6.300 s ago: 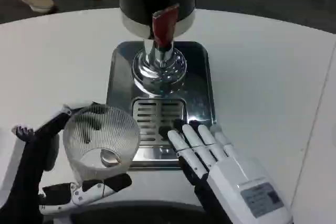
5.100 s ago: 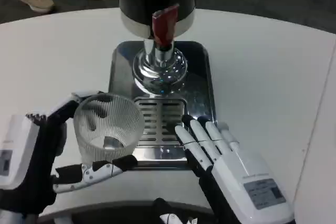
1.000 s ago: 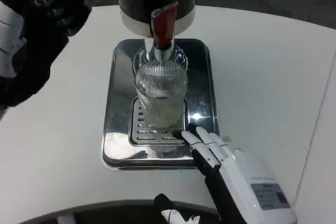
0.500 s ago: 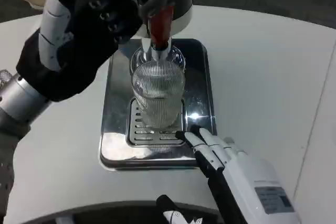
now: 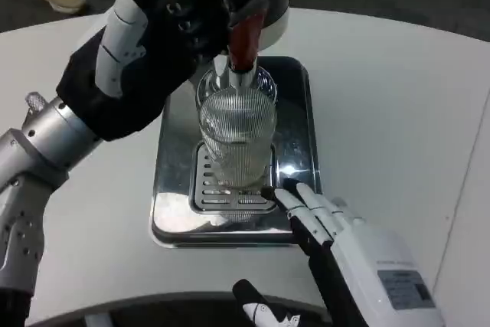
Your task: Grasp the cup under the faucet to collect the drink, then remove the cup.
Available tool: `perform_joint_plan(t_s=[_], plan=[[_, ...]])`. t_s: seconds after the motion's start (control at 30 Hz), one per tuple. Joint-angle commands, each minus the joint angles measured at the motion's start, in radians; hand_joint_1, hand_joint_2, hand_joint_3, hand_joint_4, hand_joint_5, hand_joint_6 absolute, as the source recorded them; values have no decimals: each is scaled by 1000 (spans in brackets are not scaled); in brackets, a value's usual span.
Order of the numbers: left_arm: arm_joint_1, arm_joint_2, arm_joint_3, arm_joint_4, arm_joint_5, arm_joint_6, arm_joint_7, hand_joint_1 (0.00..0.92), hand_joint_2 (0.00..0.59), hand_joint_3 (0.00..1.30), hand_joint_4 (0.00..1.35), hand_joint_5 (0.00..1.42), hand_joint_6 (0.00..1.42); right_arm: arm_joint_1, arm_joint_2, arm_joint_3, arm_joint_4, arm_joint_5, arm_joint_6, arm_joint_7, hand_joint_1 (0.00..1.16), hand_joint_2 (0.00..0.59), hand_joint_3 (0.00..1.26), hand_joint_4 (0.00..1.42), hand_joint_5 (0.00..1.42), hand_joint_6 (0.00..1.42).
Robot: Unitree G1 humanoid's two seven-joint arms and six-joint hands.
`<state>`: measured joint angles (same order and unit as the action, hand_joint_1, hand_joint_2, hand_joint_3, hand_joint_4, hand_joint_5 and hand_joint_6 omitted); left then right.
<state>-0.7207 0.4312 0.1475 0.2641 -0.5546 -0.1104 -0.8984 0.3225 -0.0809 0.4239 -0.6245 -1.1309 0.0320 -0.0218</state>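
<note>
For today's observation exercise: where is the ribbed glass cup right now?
In the head view, the cup stands centrally on the dispenser's drip grate, under the red tap lever, with the right hand nearby.

Camera: I have one head view, mounted high on the robot.
Facing: steeply down and forward over the white table (image 5: 398,112).
Nearness: close; the drip tray (image 5: 172,212) sits mid-frame, my forearms entering from the bottom and left edges.
</note>
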Motion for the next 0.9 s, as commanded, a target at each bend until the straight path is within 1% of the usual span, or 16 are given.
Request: perform_joint_plan(t_s=[0.03,0.27,0.4,0.57,0.77,0.83,0.9], plan=[[-23,22,-10,10,64,-49,-39,0,98,0,0,51,15,11,8,-3,-3,8,8,-11,436,312,156,74,122,143],[-45,45,-24,12,133,-120,-78,0,96,0,0,64,28,6,11,-5,6,17,7,-12,435,312,156,74,128,148],[-45,57,-30,7,173,-177,-89,0,95,0,0,78,35,5,12,-5,9,19,8,-14,435,312,156,74,133,160],[-43,78,-43,2,239,-272,-82,0,95,0,0,91,47,6,14,-5,12,19,10,-15,435,312,156,76,133,162],[-22,102,-78,-1,299,-382,-84,0,101,0,0,92,50,4,21,-6,16,19,14,-16,434,312,156,84,136,175],[-21,118,-83,2,348,-454,-67,0,112,0,0,93,51,2,23,-7,19,22,16,-15,434,312,156,84,136,176],[-22,130,-91,6,382,-508,-52,0,115,0,0,93,52,1,28,-9,22,27,19,-14,434,312,150,84,136,188]])
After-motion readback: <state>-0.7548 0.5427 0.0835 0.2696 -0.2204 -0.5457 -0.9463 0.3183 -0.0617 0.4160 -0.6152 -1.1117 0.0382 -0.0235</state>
